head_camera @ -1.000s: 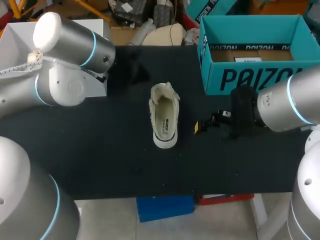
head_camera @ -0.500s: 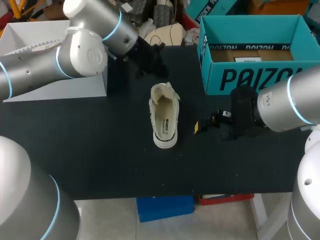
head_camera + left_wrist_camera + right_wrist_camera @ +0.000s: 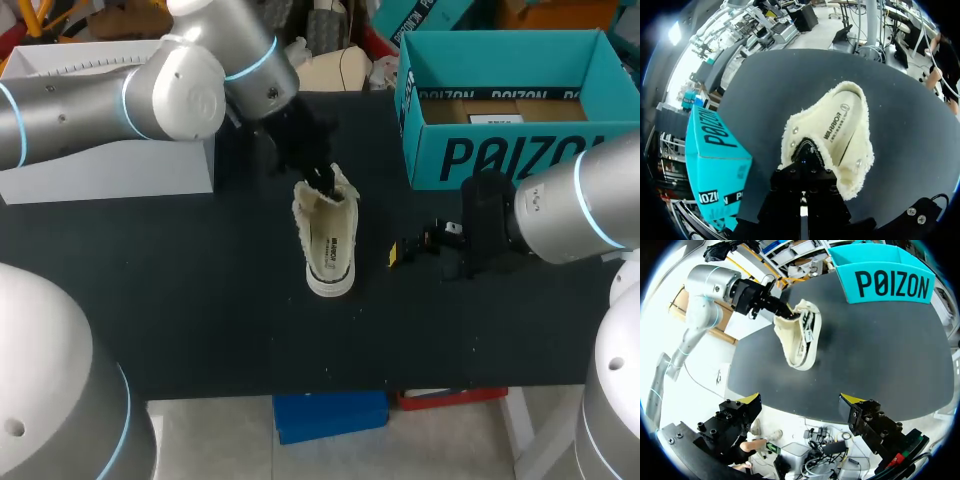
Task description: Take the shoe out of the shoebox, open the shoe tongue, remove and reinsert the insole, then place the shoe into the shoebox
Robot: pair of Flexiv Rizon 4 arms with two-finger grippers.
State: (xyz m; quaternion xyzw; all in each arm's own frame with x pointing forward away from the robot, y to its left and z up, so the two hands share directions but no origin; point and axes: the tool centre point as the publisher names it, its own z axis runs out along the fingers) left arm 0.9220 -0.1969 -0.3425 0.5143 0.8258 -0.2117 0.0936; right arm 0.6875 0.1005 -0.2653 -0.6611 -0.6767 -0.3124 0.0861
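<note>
Shoe (image 3: 328, 238) on black table (image 3: 180, 290); left pincer (image 3: 319, 179) inside, grip unclear; right pincer (image 3: 802, 399) agape.

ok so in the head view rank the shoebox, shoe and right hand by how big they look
1. shoebox: clearly largest.
2. shoe and right hand: about alike; the hand's dark outline merges with the dark table, so no ranking between them.
</note>
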